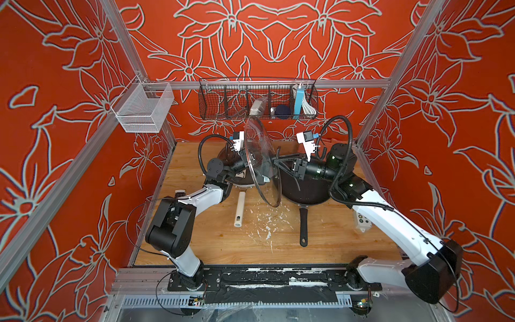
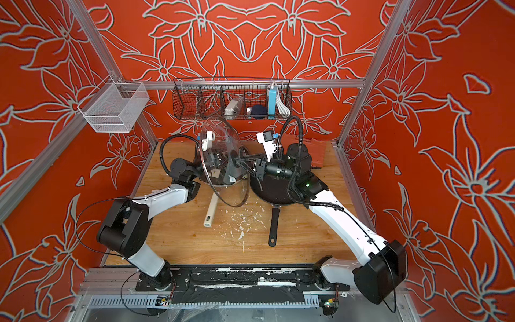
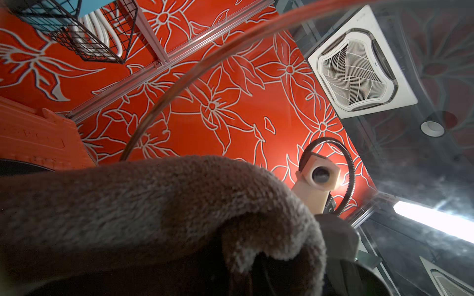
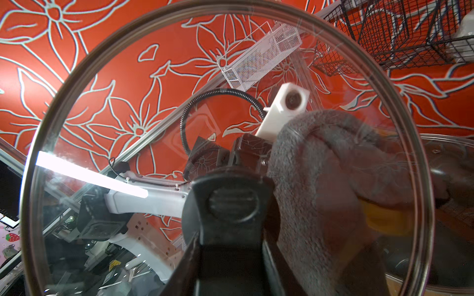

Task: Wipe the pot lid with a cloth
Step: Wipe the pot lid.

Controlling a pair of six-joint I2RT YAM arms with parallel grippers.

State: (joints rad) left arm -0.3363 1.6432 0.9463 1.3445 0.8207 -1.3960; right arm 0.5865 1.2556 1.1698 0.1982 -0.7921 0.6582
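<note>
My right gripper [image 1: 276,163] [image 2: 240,161] [image 4: 228,256] is shut on the black handle [image 4: 232,202] of a clear glass lid [image 1: 262,145] [image 2: 223,145] [image 4: 128,115] with a metal rim, held on edge above the table. My left gripper [image 2: 220,163] is on the lid's far side, shut on the dark grey cloth [image 1: 266,167] [image 2: 232,167] [image 3: 154,205] [image 4: 320,179]. The cloth presses against the glass beside the handle and shows some yellow reverse [image 4: 384,217]. It hides the left jaws in the left wrist view. The pot lid [image 4: 454,156], with its cream handle [image 1: 241,175], lies on the pot under the left arm.
A black frying pan [image 1: 303,189] sits under the right wrist, its handle [image 1: 303,225] pointing forward. The pot's long cream handle [image 1: 239,207] lies on the wooden table [image 1: 334,242], near white flecks [image 1: 266,225]. A black wire basket [image 1: 257,101] and a white mesh basket [image 1: 145,107] hang behind.
</note>
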